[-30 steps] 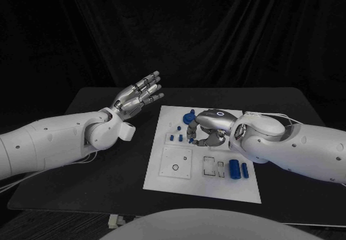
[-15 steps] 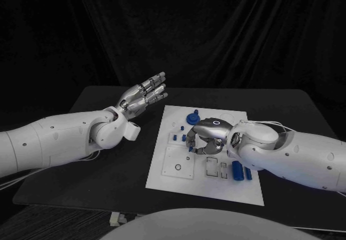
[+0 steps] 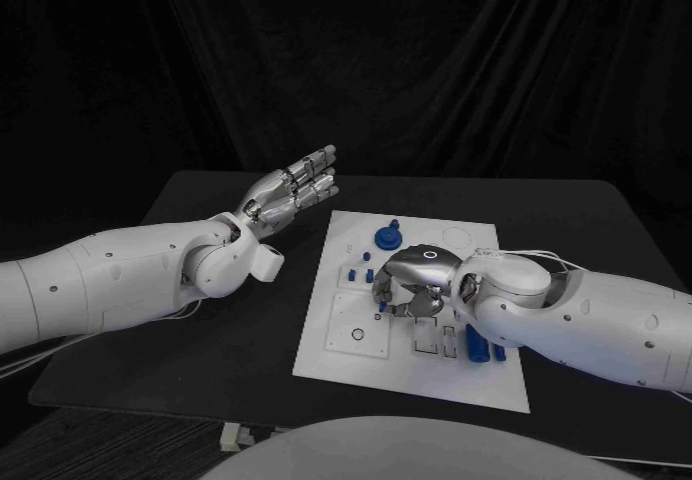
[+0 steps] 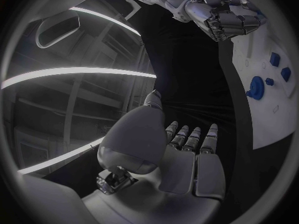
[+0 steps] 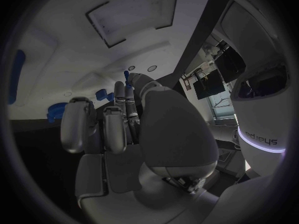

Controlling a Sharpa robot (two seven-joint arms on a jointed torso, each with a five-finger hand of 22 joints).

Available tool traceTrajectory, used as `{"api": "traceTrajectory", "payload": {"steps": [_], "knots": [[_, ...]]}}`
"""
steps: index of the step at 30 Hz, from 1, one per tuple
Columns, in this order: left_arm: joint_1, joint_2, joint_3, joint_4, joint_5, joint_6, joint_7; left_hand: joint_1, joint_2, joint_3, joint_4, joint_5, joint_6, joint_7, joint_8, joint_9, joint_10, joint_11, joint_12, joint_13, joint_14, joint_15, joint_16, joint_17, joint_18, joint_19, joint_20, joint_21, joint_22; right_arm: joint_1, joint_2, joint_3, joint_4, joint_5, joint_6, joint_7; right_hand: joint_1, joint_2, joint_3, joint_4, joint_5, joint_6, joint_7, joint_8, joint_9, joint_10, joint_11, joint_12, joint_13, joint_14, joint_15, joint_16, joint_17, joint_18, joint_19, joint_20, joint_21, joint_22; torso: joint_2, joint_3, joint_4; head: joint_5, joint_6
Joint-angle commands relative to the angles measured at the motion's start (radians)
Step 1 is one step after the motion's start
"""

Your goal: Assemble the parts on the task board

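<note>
While left hand (image 3: 289, 188) stays raised open beside task board (image 3: 346, 355), right hand (image 3: 411, 283) has slid nearer along board, fingers curled over small blue part (grip unclear); placement likely next.

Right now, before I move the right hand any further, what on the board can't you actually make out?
- Head view: what the right hand hides, if anything; its own back covers the task board beneath.
- Right wrist view: a small blue part sits at the fingertips; held or merely touched, too small to tell.
- Head view: the two blue cylinders are partly hidden by the right arm.
- The left hand hovers open off the board.
</note>
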Motion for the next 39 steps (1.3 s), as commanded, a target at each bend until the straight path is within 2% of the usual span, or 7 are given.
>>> {"api": "traceTrajectory", "payload": {"steps": [1, 6, 17, 39], "knots": [[-0.002, 0.002, 0.001, 0.002, -0.008, -0.001, 0.138, 0.01, -0.003, -0.004, -0.002, 0.008, 0.003, 0.001, 0.002, 0.001, 0.0, -0.001, 0.005, 0.001, 0.0, 0.005, -0.004, -0.001, 0.008, 0.0, -0.001, -0.005, 0.0, -0.006, 0.0, 0.0, 0.004, -0.023, 0.008, -0.016, -0.002, 0.009, 0.004, 0.0, -0.005, -0.007, 0.001, 0.0, 0.001, -0.001, 0.006, -0.005, -0.001, 0.03, -0.002, -0.004, 0.023, 0.007, -0.006, 0.002, -0.006, 0.169, 0.0, -0.0002, 0.0001, 0.001, 0.0], [-0.002, 0.002, 0.001, 0.002, -0.008, 0.004, 0.131, 0.018, -0.003, -0.002, -0.003, 0.011, 0.002, 0.0, 0.001, 0.0, 0.0, 0.003, 0.006, 0.001, 0.0, 0.011, -0.004, -0.001, 0.011, 0.0, 0.003, -0.004, 0.002, -0.014, -0.006, 0.0, 0.02, -0.024, -0.01, -0.012, -0.002, 0.01, 0.004, 0.0, -0.005, -0.008, 0.001, -0.001, 0.001, 0.0, 0.006, -0.006, -0.002, 0.03, -0.001, -0.005, 0.022, 0.008, -0.007, 0.003, -0.007, 0.169, 0.0, 0.0004, 0.0, 0.006, 0.0], [-0.003, 0.002, 0.001, 0.002, -0.009, 0.014, 0.119, 0.035, -0.004, 0.002, -0.005, 0.022, 0.0, -0.001, 0.001, 0.0, -0.001, 0.008, 0.006, 0.001, 0.0, 0.022, -0.004, -0.001, 0.016, 0.001, 0.009, -0.004, 0.003, -0.019, -0.011, 0.0, 0.039, -0.025, -0.032, -0.008, -0.003, 0.01, 0.005, 0.0, -0.005, -0.008, 0.001, -0.001, 0.001, 0.001, 0.006, -0.006, -0.002, 0.029, -0.001, -0.006, 0.021, 0.007, -0.007, 0.003, -0.006, 0.169, 0.0, -0.0002, -0.0001, 0.008, 0.0], [-0.009, 0.005, 0.001, -0.002, -0.009, 0.029, 0.104, 0.05, -0.005, 0.006, -0.007, 0.03, -0.001, -0.001, 0.001, 0.0, -0.001, 0.016, 0.007, 0.001, 0.0, 0.034, -0.004, -0.001, 0.02, 0.001, 0.011, -0.003, 0.004, -0.029, -0.009, 0.0, 0.029, -0.063, -0.059, -0.011, 0.005, 0.01, 0.01, -0.008, 0.001, -0.009, 0.002, -0.003, 0.001, 0.005, 0.006, -0.006, -0.002, 0.028, -0.002, -0.008, 0.018, 0.008, -0.007, 0.004, -0.007, 0.169, 0.0, 0.0, 0.0004, 0.006, 0.0]]}}
